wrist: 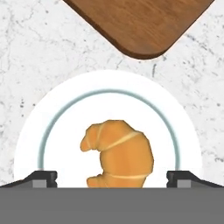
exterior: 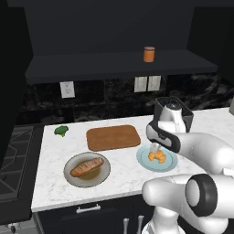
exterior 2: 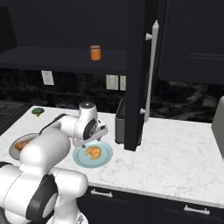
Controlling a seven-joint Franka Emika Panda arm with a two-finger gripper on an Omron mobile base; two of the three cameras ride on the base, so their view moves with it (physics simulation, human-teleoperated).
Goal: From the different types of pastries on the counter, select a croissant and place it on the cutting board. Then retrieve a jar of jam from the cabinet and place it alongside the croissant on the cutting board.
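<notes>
Golden croissant (wrist: pixel 118 154) on blue plate (wrist: pixel 52 113) | tool (wrist: pixel 112 177) spread wide above | lower straight, straddle centre, then close

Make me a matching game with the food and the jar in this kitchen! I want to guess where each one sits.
Things:
1. croissant
2. long brown loaf
3. orange jar
4. broccoli

Places:
A. on the dark shelf up high
B. on the round grey plate
C. on the bare counter, near the stove
D. on the light-blue plate, under the open gripper

Pairs: 1-D, 2-B, 3-A, 4-C
</notes>
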